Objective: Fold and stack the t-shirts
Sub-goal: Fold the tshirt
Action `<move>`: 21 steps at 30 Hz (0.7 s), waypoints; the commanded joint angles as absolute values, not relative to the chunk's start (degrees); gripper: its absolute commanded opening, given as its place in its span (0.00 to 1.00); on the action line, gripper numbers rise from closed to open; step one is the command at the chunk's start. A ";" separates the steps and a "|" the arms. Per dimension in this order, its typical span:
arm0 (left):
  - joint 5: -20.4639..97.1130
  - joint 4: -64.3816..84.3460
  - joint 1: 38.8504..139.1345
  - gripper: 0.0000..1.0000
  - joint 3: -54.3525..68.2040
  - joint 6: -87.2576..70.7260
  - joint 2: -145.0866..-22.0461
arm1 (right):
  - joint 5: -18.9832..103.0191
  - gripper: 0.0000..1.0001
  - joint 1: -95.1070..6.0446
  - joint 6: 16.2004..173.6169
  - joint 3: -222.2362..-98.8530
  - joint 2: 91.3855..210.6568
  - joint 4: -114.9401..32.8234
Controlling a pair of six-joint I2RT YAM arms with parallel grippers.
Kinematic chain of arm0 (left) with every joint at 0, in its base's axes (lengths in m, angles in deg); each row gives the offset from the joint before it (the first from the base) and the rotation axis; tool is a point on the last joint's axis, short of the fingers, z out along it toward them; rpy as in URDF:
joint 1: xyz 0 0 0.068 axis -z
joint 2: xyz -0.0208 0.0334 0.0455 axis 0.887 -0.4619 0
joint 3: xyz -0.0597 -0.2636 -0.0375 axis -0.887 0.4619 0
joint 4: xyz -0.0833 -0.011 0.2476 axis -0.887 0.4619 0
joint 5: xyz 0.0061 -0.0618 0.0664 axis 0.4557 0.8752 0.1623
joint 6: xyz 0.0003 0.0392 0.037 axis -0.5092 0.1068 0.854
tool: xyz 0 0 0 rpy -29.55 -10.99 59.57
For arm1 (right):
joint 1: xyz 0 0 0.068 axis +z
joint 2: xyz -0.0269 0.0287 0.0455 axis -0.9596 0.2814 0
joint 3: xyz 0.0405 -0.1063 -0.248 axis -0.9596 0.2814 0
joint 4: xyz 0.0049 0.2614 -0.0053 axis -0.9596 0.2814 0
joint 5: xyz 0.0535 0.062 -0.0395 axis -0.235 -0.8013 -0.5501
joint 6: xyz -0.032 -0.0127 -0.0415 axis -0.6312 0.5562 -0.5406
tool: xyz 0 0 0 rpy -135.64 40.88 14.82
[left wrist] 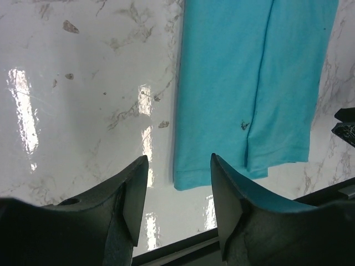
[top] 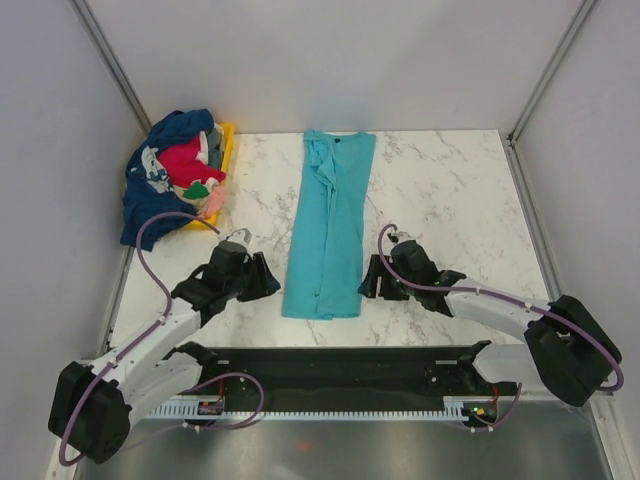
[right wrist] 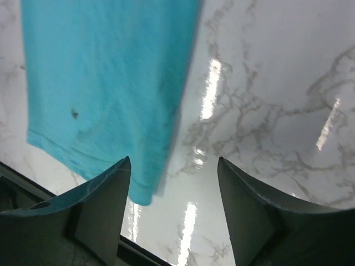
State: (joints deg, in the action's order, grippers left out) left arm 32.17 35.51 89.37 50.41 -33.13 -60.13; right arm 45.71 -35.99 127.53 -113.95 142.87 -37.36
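Where the marble worktop (top: 450, 200) was barest, near its middle, the teal t-shirt (top: 330, 225) (left wrist: 249, 83) (right wrist: 105, 83) lay flat as a long narrow strip, folded lengthwise, with its collar at the far end and its hem toward the arms. A lengthwise fold ran down it, and a small dark speck showed on the cloth not far above the hem. The left end effector (top: 262, 280) (left wrist: 178, 166) hung just beside the near left corner of the shirt, its two fingers spread apart with only bare worktop and the cloth's edge seen between them, gripping nothing. The right end effector (top: 375, 280) (right wrist: 174, 166) sat just beside the near right corner, likewise released, with the hem corner lying ahead of one finger; whether that finger touched the cloth could not be told. Well apart, at the far left corner, a heap of other shirts (top: 175, 175) spilled over a yellow tray (top: 228, 145): a navy shirt (top: 145, 210) with white print draped down the front and a red shirt (top: 188, 160) lay on top. A black rail (top: 340, 365) ran along the near edge between the arm bases, and grey walls (top: 330, 60) closed in the worktop.
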 commanded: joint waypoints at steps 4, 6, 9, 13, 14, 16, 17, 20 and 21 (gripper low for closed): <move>35.33 22.38 89.74 0.57 54.92 -35.88 -62.47 | 43.77 0.68 -32.27 132.83 -111.72 143.24 -45.78; 36.47 20.45 89.83 0.57 57.12 -36.32 -63.09 | 43.16 0.62 -30.86 133.97 -110.76 144.20 -46.31; 37.71 19.03 90.00 0.57 59.49 -37.03 -62.83 | 43.94 0.51 -29.28 135.29 -108.91 144.21 -46.49; 39.72 17.37 90.18 0.57 62.30 -37.29 -62.39 | 44.21 0.48 -27.96 137.31 -106.80 144.03 -48.77; 40.34 16.84 90.18 0.57 62.74 -37.38 -62.30 | 44.12 0.48 -27.61 137.49 -106.62 144.38 -49.21; 41.75 15.87 90.53 0.57 63.27 -37.20 -62.56 | 43.95 0.45 -27.08 137.49 -106.71 146.30 -50.26; 42.27 15.95 90.79 0.57 63.27 -37.20 -62.65 | 43.95 0.43 -26.64 137.75 -106.97 146.84 -50.35; 42.54 16.04 91.06 0.57 63.54 -37.47 -63.00 | 44.12 0.32 -26.11 138.19 -106.53 148.34 -51.41; 42.63 15.95 91.14 0.57 63.63 -37.64 -62.92 | 44.30 0.29 -26.02 138.19 -106.36 148.34 -51.84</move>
